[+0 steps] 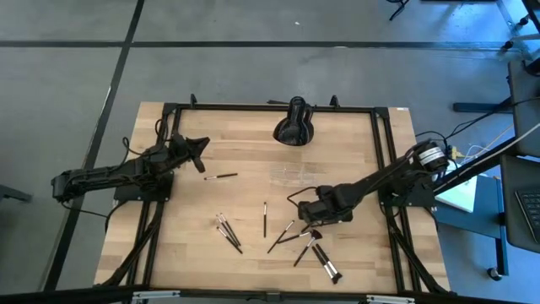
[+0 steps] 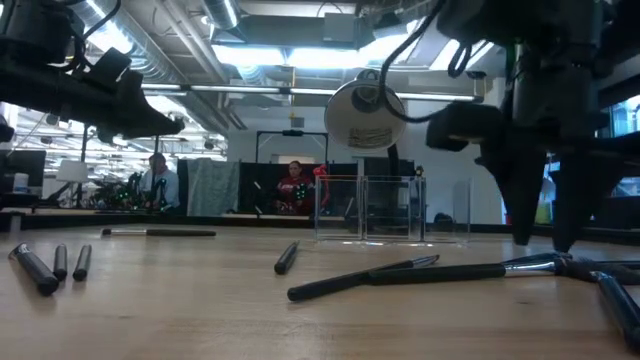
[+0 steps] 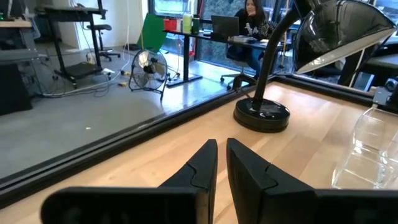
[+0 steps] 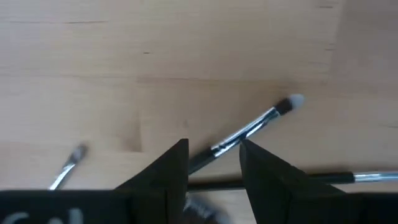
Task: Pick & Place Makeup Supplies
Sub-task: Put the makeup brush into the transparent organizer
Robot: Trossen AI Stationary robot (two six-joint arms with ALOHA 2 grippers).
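Observation:
Thin dark makeup brushes lie flat and scattered on the wooden table: one left of centre, one in the middle, a cluster toward the near edge, and several beside my right gripper. That gripper points down, open. Its fingers stand on either side of a silver-ferruled, pale-tipped brush, low over the table; I cannot tell whether they touch it. My left gripper hovers at the far left, shut and holding nothing.
A clear plastic organiser tray stands just beyond my right gripper, toward the far edge. A black desk lamp stands at the middle of the far edge. A black frame borders the table. People sit in the room beyond.

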